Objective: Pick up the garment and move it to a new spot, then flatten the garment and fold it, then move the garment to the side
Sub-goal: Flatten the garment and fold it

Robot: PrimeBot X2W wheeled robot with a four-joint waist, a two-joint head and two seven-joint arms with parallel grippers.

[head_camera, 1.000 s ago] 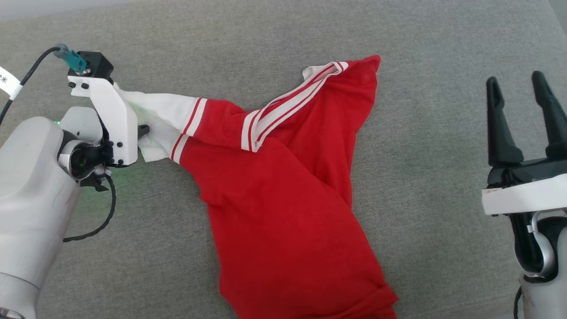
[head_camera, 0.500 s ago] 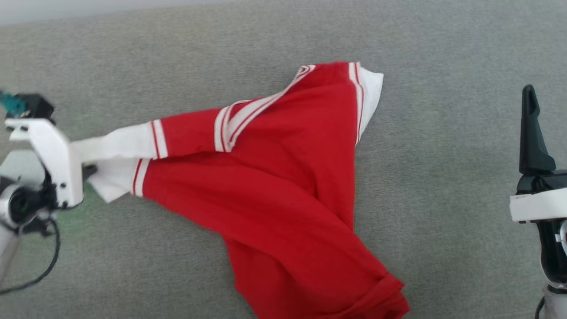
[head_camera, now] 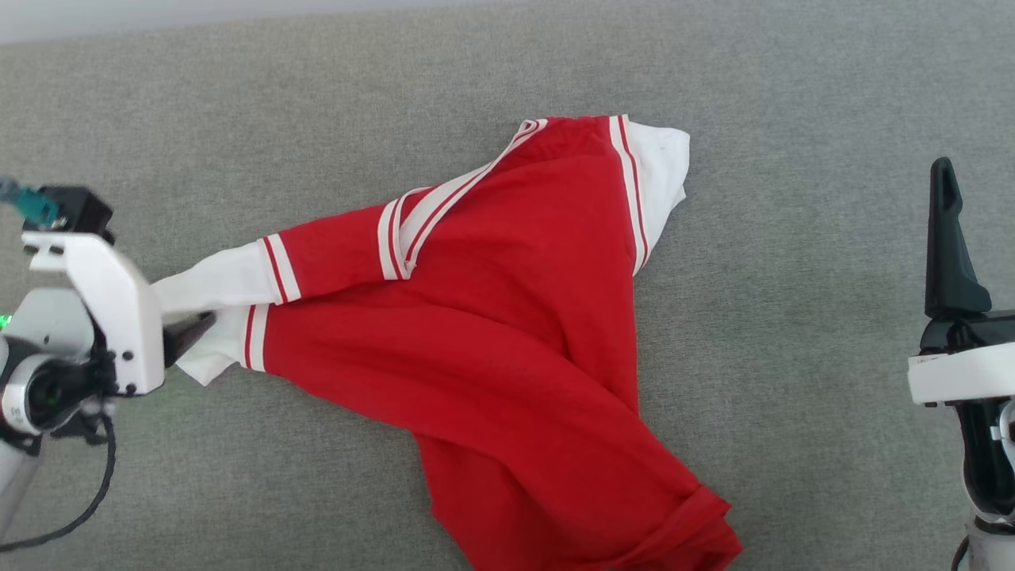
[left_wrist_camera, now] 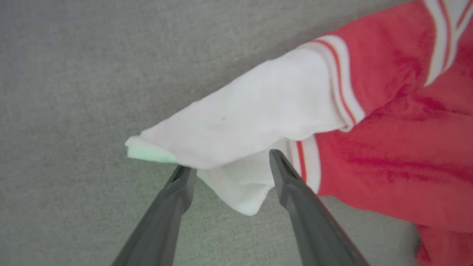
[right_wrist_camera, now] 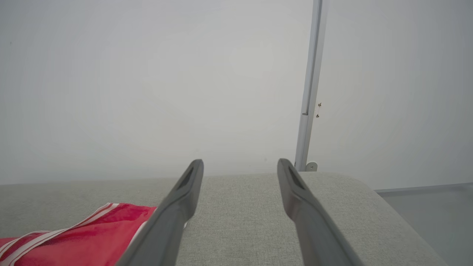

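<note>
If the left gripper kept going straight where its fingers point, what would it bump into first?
Most likely the white sleeve of the garment: it lies right at the tips of the open left gripper. Depth is unclear, so the gripper may skim over the cloth.

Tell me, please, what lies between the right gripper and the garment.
Only bare grey cushion lies between the right gripper and the garment; the head view shows that stretch with nothing on it.

No writing seems legible anywhere, the garment (head_camera: 492, 357) included.
</note>
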